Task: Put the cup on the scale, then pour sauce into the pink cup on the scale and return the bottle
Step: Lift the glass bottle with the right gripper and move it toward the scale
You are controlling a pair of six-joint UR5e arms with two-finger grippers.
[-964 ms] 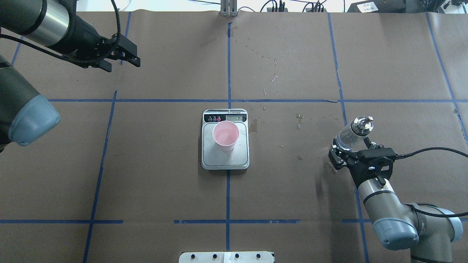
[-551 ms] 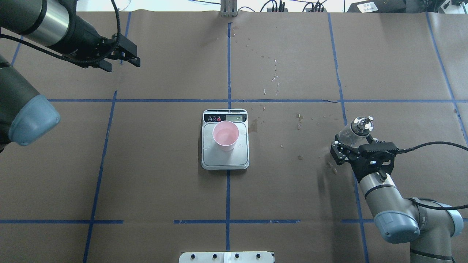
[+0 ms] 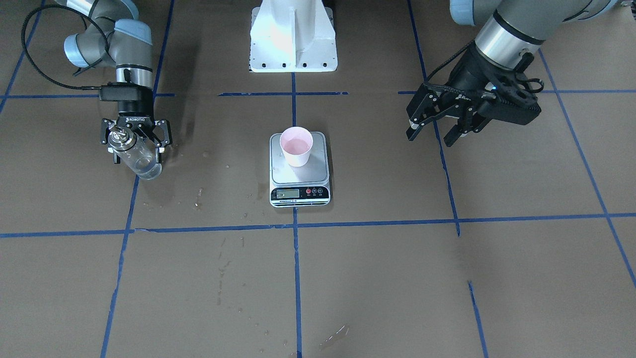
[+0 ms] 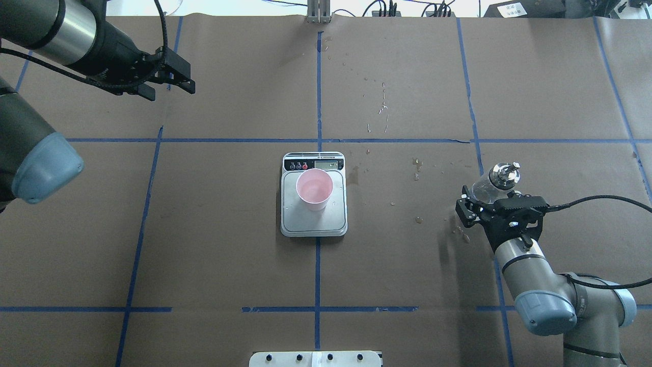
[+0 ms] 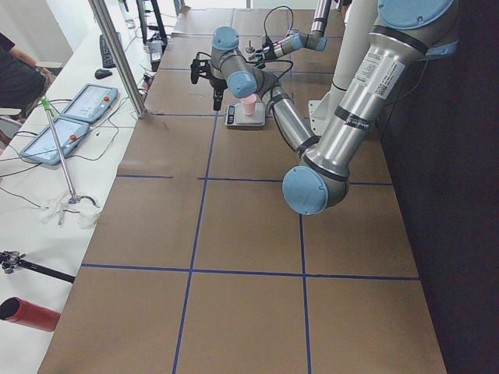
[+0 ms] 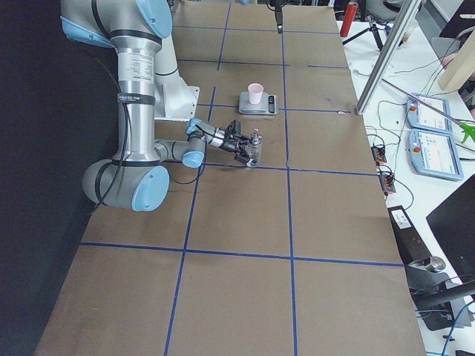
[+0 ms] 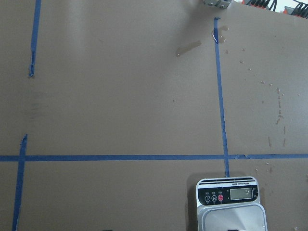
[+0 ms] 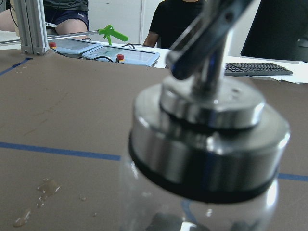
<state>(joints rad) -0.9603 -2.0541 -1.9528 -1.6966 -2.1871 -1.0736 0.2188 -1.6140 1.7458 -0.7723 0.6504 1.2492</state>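
Overhead exterior: droplets (image 4: 416, 164) on brown table (image 4: 229, 255) near scale (image 4: 314, 221).

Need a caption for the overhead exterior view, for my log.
Right gripper is open around the bottle; the cup stands on the scale at centre; left gripper hangs open, far off.

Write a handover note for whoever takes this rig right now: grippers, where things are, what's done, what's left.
Grippers: the left gripper is open and empty, hovering on the robot's left, clear of the scale. The right gripper is open around the glass bottle, which is roughly upright and on the table on the robot's right.
Things: the pink cup stands on the kitchen scale.
Done: cup placed. Wet drops lie between scale and bottle, but no liquid is discernible in the cup.
Left: close the right gripper on the bottle and lift it.
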